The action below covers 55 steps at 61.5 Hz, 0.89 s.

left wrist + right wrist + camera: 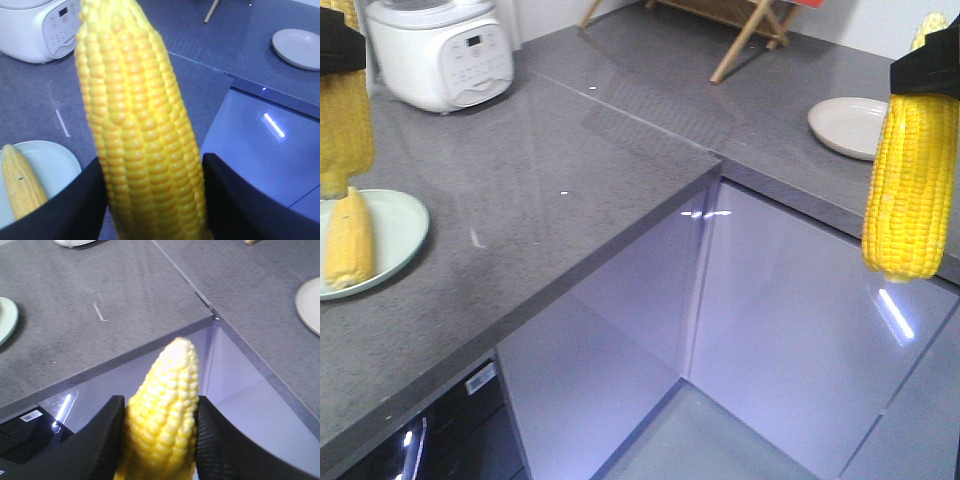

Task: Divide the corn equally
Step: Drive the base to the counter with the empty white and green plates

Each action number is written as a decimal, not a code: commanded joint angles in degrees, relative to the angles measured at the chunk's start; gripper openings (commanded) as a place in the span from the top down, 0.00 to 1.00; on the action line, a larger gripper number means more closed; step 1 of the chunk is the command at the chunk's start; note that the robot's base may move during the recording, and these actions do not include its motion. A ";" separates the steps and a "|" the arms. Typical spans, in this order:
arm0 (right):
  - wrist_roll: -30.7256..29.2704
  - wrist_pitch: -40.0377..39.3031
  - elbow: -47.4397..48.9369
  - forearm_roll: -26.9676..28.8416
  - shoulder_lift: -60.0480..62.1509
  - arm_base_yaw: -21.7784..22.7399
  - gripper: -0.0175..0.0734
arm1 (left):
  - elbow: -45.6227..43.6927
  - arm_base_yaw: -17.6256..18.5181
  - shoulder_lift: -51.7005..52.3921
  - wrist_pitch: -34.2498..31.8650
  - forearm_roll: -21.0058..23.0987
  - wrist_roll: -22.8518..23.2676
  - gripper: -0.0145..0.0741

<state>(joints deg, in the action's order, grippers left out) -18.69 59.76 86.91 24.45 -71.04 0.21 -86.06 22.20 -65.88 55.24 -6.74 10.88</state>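
Observation:
My left gripper is shut on a corn cob that hangs upright over the pale green plate at the far left. In the left wrist view this cob fills the frame between the black fingers. Another cob lies on that green plate, and it shows in the left wrist view too as a pale cob. My right gripper is shut on a third cob, hanging in the air at the right, near a white plate. The right wrist view shows that cob clamped between the fingers.
A white rice cooker stands at the back left of the grey L-shaped counter. Wooden legs stand on the far counter. Glossy cabinet fronts drop below the counter's inner corner. A dark appliance sits under the left counter.

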 commanded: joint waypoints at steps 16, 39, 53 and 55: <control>-0.37 -3.08 1.28 1.15 1.35 0.33 0.60 | -1.74 -0.02 0.99 -3.93 -0.26 0.39 0.69; -0.37 -3.08 1.28 1.15 1.35 0.33 0.60 | -1.74 -0.02 0.99 -3.93 -0.26 0.39 0.69; -0.37 -3.08 1.28 1.15 1.35 0.33 0.60 | -1.74 -0.02 0.99 -3.93 -0.26 0.39 0.69; -0.37 -3.08 1.28 1.15 1.35 0.33 0.60 | -1.74 -0.02 0.99 -3.93 -0.26 0.39 0.69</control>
<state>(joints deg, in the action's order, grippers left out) -18.69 59.76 86.91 24.45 -71.04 0.21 -86.06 22.20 -65.88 55.24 -6.74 10.88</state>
